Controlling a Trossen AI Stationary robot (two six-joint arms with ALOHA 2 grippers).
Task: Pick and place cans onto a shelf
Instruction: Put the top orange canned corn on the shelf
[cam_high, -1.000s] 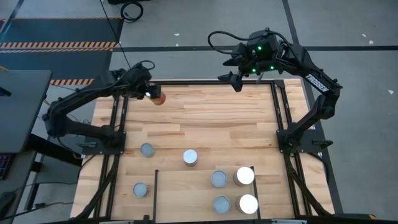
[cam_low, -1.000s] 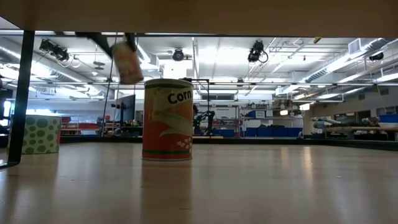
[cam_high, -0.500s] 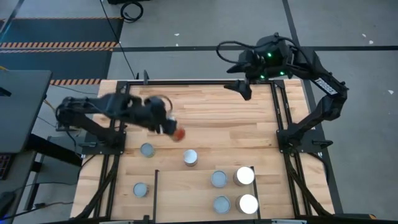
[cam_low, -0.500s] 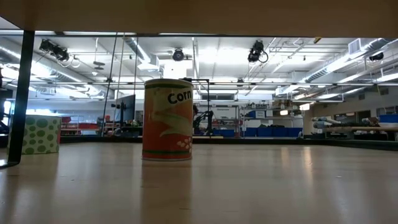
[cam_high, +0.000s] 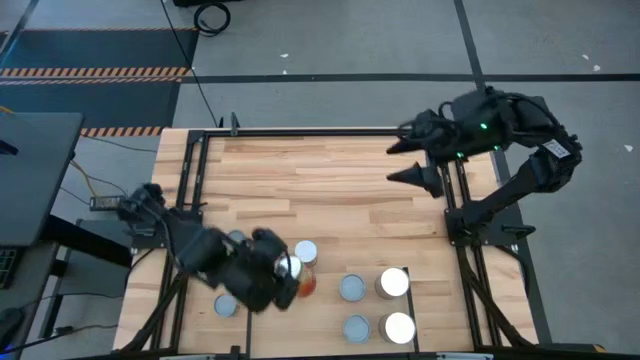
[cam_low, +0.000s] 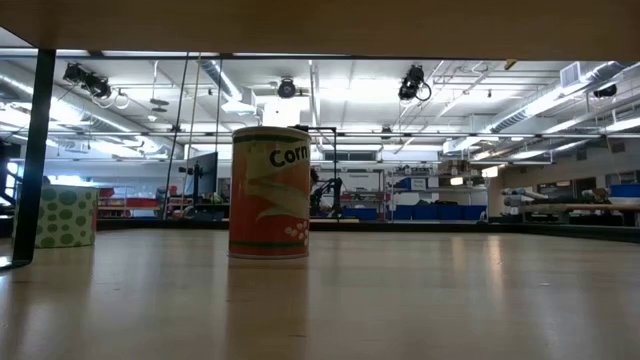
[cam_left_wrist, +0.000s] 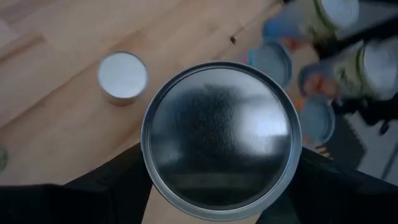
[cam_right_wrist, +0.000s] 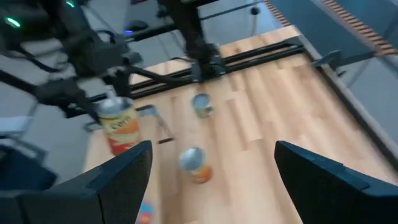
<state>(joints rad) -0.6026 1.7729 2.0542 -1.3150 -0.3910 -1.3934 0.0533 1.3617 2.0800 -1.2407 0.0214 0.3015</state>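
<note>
My left gripper (cam_high: 290, 278) is shut on a can with tan-orange sides (cam_high: 303, 287), above the table's near middle, next to a standing can (cam_high: 306, 250). The left wrist view shows its round silver top (cam_left_wrist: 221, 140) large between my fingers. More cans (cam_high: 350, 288) (cam_high: 356, 328) stand upright on the shelf (cam_high: 300, 325), a light board between thin black rails at the near edge; two white-gleaming ones (cam_high: 394, 282) (cam_high: 399, 328) stand by its right rail. My right gripper (cam_high: 415, 165) hangs open above the table's far right, with nothing between its fingers (cam_right_wrist: 118, 180). My left gripper pinches the can's round side just below its top rim (cam_left_wrist: 152, 177), one finger (cam_left_wrist: 118, 186) on each side. The fingers slant down from the table's left. The can is lifted clear of the table and stands about upright (cam_right_wrist: 119, 130) below the gripper.
Two more cans (cam_high: 237, 240) (cam_high: 227, 305) stand on the table left of the shelf. In the low view a "Corn" can (cam_low: 269, 192) stands on the wood and a green-dotted can (cam_low: 66, 214) is at the left. Black frame rails (cam_high: 455, 190) run along the table's sides.
My left gripper has swung from the table's far left corner toward the near edge and the middle, turning as it went, with the orange can still held and clear of the table. My right gripper has moved toward the table's right edge, staying open.
</note>
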